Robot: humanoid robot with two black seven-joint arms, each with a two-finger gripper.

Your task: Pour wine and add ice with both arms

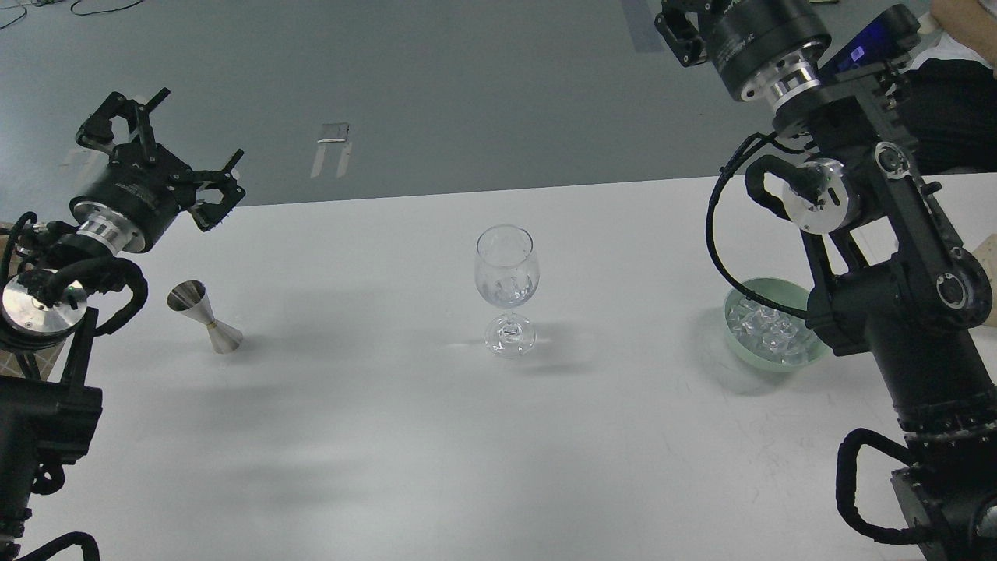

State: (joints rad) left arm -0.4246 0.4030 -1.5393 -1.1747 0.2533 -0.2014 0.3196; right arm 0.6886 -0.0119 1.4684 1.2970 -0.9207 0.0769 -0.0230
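A clear wine glass (506,265) stands upright at the middle of the white table (389,436), with clear ice (507,289) in the bottom of its bowl. More ice cubes (767,327) lie in a pale green bowl (740,347) at the right, partly hidden behind my right arm. My left gripper (175,148) is open and empty, held in the air above the table's far left corner. My right gripper (676,23) is raised to the top edge of the view, far above the glass; its fingertips are cut off.
A steel jigger (204,315) stands tilted on the table at the left, below my left gripper. A person in dark clothes (954,117) sits beyond the table's far right corner. My right arm passes beside the green bowl.
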